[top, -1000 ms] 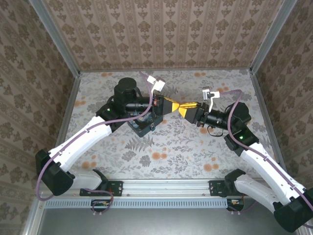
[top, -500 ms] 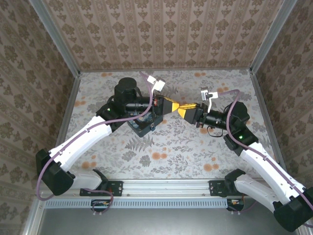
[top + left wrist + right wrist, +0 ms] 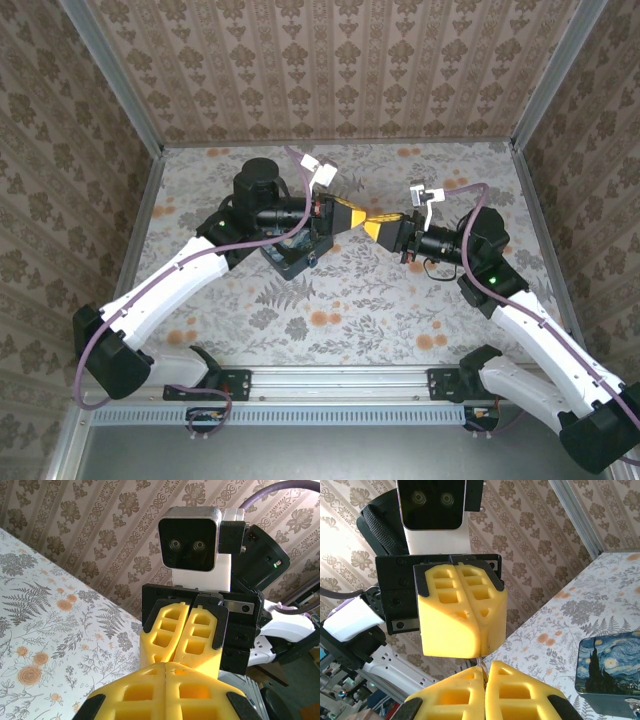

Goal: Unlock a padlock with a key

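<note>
- Both arms reach inward over the floral counter [image 3: 400,300]. The claws meet tip to tip above its middle, raised off the surface.
- Left claw [image 3: 358,216]: the yellow fingers are pressed flat together with only a seam line between them. The left wrist view shows the same, with its own fingers [image 3: 145,695] closed side by side at the bottom of the frame.
- Right claw [image 3: 376,224]: also closed. In the right wrist view its two fingertips [image 3: 455,692] touch along a centre seam.
- In the left wrist view the right claw [image 3: 175,652] points straight at the camera, jaws together, its tips just above the left claw's own tips.
- In the right wrist view the left claw [image 3: 479,647] hangs directly over the right claw's tips, almost touching.
- A thin pale metal sliver [image 3: 481,660] shows in the small gap between the two sets of tips. It is too small to identify, and I cannot tell which claw pinches it.
- Padlock: it hangs on the front of the painted box.
- Painted box [image 3: 607,672] [image 3: 285,262], with a blue-and-yellow starry-night print, sits on the counter. From above it lies under the left wrist, nearer the arm bases than the meeting point.
- The patterned wallpaper walls [image 3: 350,70] enclose the counter on three sides.
</note>
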You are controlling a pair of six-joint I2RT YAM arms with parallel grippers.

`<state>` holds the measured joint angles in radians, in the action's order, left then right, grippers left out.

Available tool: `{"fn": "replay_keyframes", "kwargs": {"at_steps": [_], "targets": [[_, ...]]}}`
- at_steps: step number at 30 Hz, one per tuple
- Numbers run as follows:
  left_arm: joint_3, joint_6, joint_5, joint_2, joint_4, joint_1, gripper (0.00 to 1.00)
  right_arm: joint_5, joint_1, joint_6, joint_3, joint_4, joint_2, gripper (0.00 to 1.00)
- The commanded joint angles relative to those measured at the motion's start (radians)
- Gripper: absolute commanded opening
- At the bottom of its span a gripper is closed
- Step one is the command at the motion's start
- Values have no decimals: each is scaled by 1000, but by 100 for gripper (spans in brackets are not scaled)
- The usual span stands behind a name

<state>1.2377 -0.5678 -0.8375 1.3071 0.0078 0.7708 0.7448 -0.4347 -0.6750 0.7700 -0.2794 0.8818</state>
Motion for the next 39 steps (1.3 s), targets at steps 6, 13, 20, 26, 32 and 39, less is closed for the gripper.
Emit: {"fn": "replay_keyframes", "kwargs": {"at_steps": [6,13,20,26,32,39], "targets": [[1,-26,-38,-1,72,-6,0,16,-7,20,7,-40,-40,0],[-9,-37,-53,3,91,-4,0,-22,-7,0,-1,-72,-39,0],[-15,-41,-70,1,109,2,0,-25,-7,6,-12,-58,-33,0],[-20,-39,-67,5,95,8,0,-69,1,6,-12,-77,-53,0],[0,-33,-56,6,92,10,0,-42,-10,9,-13,-60,-28,0],[-61,-43,36,-48,97,-16,58,-84,0,47,4,13,-44,0]]}}
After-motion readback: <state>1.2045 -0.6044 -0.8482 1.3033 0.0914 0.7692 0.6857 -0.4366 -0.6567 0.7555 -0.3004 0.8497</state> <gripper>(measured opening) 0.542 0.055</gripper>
